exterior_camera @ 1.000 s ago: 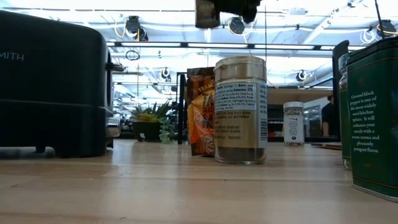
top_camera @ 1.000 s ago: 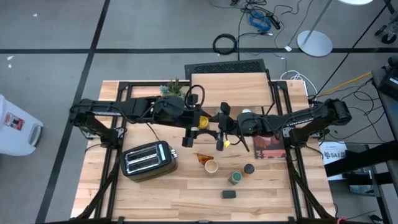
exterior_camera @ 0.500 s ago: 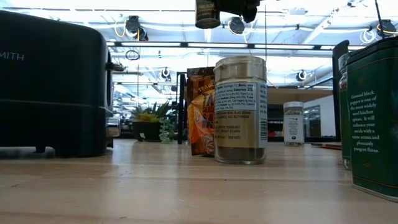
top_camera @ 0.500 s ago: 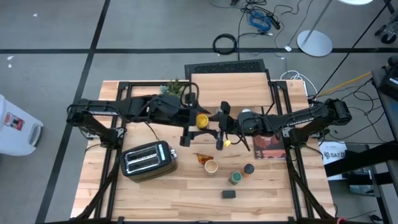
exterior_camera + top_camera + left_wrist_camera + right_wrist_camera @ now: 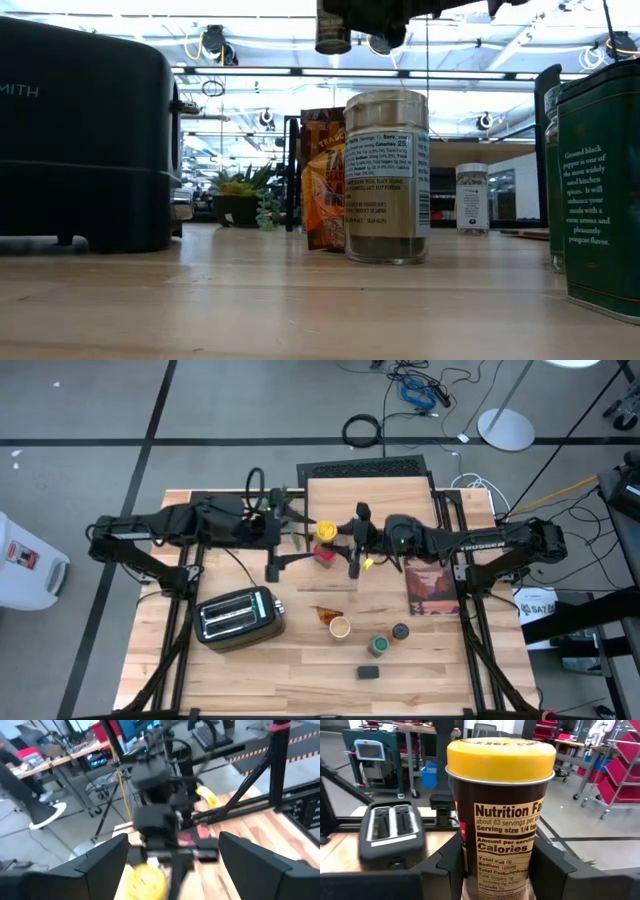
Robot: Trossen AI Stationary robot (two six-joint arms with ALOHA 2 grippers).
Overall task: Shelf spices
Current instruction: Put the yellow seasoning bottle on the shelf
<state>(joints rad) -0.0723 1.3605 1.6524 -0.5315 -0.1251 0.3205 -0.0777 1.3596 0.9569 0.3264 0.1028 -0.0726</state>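
Note:
A spice jar [image 5: 500, 810] with a yellow lid and a dark nutrition label stands upright between the fingers of my right gripper [image 5: 333, 544], which is shut on it. The jar [image 5: 326, 536] hangs just before the near left corner of the shelf [image 5: 372, 503], a light wood top on black legs. The low view shows the jar's bottom [image 5: 333, 32] high above the table. My left gripper [image 5: 292, 542] stands open to the left of the jar, apart from it; its wrist view shows the wide-set fingers [image 5: 100, 865] and the yellow lid [image 5: 145, 880] beyond them. My right gripper pinches the jar's body at its lower half [image 5: 470, 865] between its two fingers, one on each side. The fingers lie level and come from the table's right. The jar stands upright in the hold, lid up, lifted clear of the table.
On the table's near half stand a black toaster [image 5: 240, 616], an orange pouch [image 5: 325, 613], three small jars [image 5: 379, 646] and a black tin [image 5: 368, 672]. A red book [image 5: 433, 590] lies at the right. A potted plant [image 5: 280, 500] stands left of the shelf.
My left gripper has opened, let go of the yellow-lidded jar and drawn back toward the table's left edge, rising. My right gripper keeps the jar and has carried it a little toward the far edge and the shelf, still upright.

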